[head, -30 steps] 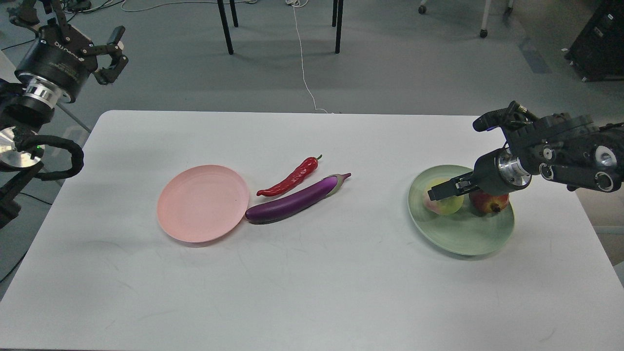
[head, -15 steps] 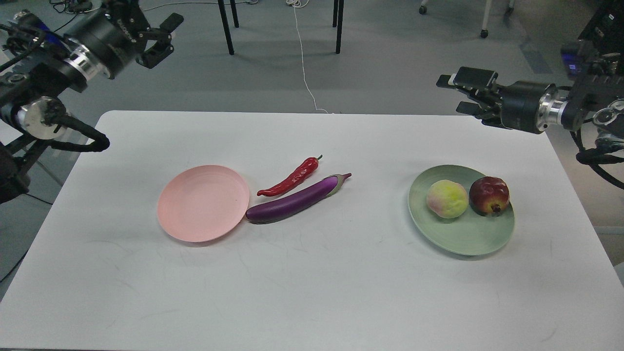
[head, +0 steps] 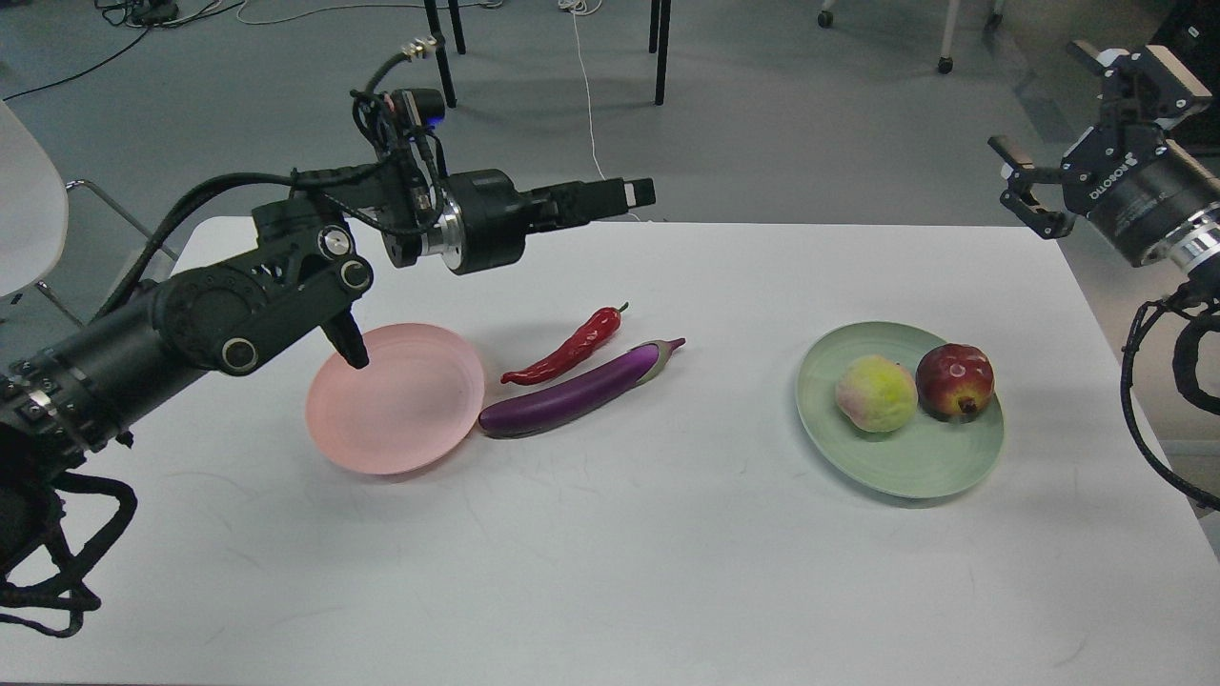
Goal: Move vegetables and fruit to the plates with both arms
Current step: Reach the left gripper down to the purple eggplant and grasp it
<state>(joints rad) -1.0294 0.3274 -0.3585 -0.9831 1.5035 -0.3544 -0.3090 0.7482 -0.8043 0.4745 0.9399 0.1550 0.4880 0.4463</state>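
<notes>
Eggplant (head: 574, 392) and chili pepper (head: 568, 348) lie side by side in the middle of the white table (head: 610, 572), a bit toward the left edge. Both slant up to the right. The eggplant's fat end touches the rim of the pink plate (head: 396, 419), which has nothing on it. The chili sits just behind the eggplant, very close to it.

Near the right edge sits the green plate (head: 901, 457). The peach (head: 876, 393) and the pomegranate (head: 955, 381) rest on it, touching each other.

The left gripper (head: 629, 193) hangs in the air above the far edge of the table, past the chili, pointing to the right. Its fingers look pressed close together with nothing between them. The left arm crosses over the far side of the pink plate.

The right gripper (head: 1025, 191) is up high beyond the far right corner, off the table. Its fingers are spread apart and hold nothing.

The whole near half of the table is bare, and there is a wide gap between the eggplant and the green plate. Behind the table is a grey floor (head: 810, 133) with a white cord (head: 591, 114) and dark chair legs (head: 440, 57).
</notes>
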